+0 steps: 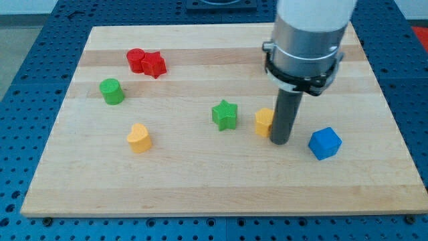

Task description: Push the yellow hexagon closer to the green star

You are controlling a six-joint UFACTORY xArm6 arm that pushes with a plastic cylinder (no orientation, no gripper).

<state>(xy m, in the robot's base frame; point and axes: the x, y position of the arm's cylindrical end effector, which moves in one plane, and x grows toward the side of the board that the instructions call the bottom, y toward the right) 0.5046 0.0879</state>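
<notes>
My tip (pixel 279 142) stood on the desk (pixel 200 194) right against the view's right side of the yellow hexagon (pixel 263 122), so close that the rod hid part of that block and the two appeared to be touching. The green star (pixel 225 114) lay just to the view's left of the hexagon, a narrow strip of bare wood between them, and very slightly nearer the view's top. That put tip, hexagon and star almost on one line running across the view from right to left, with the hexagon in the middle, which is the relation the coming push depends on: a stroke toward the view's left, angled a touch upward, would likely carry the hexagon straight at the star. Since the tip sat a little toward the view's bottom of the hexagon's centre, I judged the block might turn or slip toward the view's top as it went. The arm carried no hand; it ended in the plain rod, which grasped nothing and could only shove. A blue cube (pixel 325 143) sat near the tip on the view's right, behind the line of travel and out of the way. The yellow heart (pixel 139 138), green cylinder (pixel 112 91) and two red blocks (pixel 147 63) lay well apart toward the view's left.
</notes>
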